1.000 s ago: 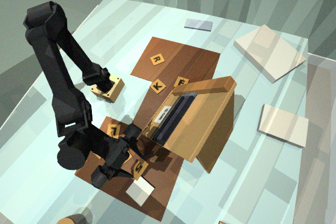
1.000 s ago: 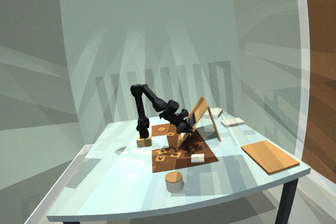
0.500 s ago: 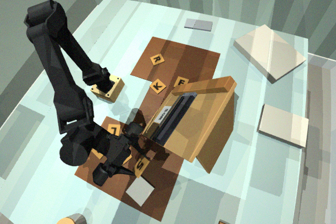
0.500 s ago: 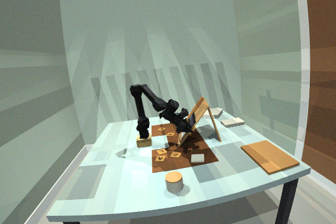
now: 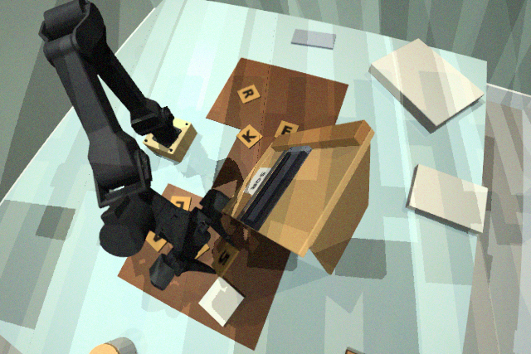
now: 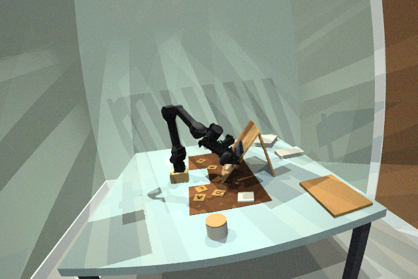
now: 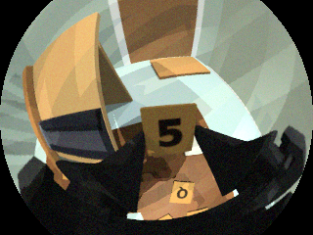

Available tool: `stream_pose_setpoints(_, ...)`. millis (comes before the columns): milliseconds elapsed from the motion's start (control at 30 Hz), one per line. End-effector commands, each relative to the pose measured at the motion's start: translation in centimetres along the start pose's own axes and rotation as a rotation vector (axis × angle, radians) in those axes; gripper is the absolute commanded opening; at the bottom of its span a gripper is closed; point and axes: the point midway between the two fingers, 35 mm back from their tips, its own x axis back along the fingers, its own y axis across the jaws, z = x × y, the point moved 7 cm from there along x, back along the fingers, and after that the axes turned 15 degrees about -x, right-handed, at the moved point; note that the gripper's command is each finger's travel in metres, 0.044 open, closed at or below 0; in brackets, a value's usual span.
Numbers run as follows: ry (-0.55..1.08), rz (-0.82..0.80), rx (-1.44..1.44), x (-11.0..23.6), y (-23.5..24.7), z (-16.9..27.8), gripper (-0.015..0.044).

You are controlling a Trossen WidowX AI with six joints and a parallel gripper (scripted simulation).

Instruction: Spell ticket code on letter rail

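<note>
My gripper (image 5: pixel 219 252) (image 6: pixel 232 158) (image 7: pixel 170 132) is shut on the S tile (image 5: pixel 225 258) (image 7: pixel 170 129), an orange square with a black letter, held off the mat just short of the lower open end of the dark letter rail (image 5: pixel 274 182) (image 7: pixel 74 132). The rail runs along the tilted wooden board (image 5: pixel 317 196) (image 6: pixel 247 136) (image 7: pixel 66 69) and looks empty. The white ticket (image 5: pixel 258 181) beside the rail seems to read SOR. Another tile (image 7: pixel 182 192) lies on the mat under the fingers. The R tile (image 5: pixel 249 94) lies at the mat's far end.
Tiles K (image 5: pixel 249 136) and F (image 5: pixel 286 129) lie by the board's upper end; others lie under the arm (image 5: pixel 181 203) (image 6: pixel 200 188). A white block (image 5: pixel 221 300) (image 6: pixel 245 196), a cylinder (image 6: pixel 216 226), an orange panel (image 6: pixel 335 195) and white slabs (image 5: pixel 424 80) (image 5: pixel 448 197) stand around.
</note>
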Motion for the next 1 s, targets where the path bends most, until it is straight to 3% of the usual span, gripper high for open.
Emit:
stream_pose_setpoints(0,0.002,0.001,-0.005,0.0,0.3,0.2,0.0000)
stream_pose_setpoints(967,0.002,0.000,-0.006,-0.1,1.7,0.5,0.0000)
